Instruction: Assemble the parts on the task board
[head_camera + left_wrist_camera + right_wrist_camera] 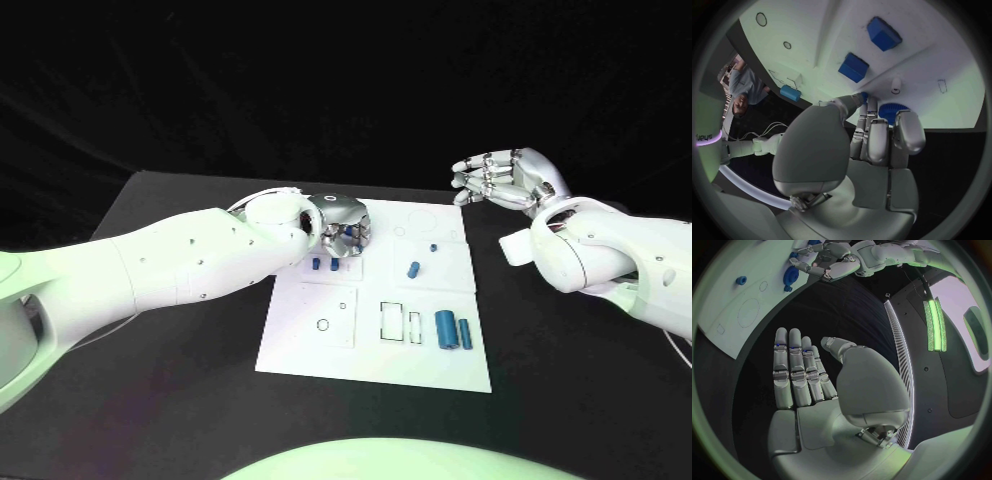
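Surface: black surface (173,400) under a dark backdrop, with the white task board (433,372) lying flat at its middle.
Parts: small blue parts lie on the board: two (326,265) just beside the left hand, one (414,268) at mid-board, two cylinders (454,331) on their sides near the right edge.
Left hand: the left hand (338,226) is down on the board's far left corner, fingers (879,137) curled onto a ribbed blue round part (891,110); it seems pinched, though the grip is partly hidden.
Right hand: the right hand (500,178) hovers off the board's far right corner, holding nothing, fingers (795,367) partly curled and side by side.
Handling: the parts look light, rigid and smooth, likely to slip or roll; best taken by the ribbed rim or across the sides with the fingertips.
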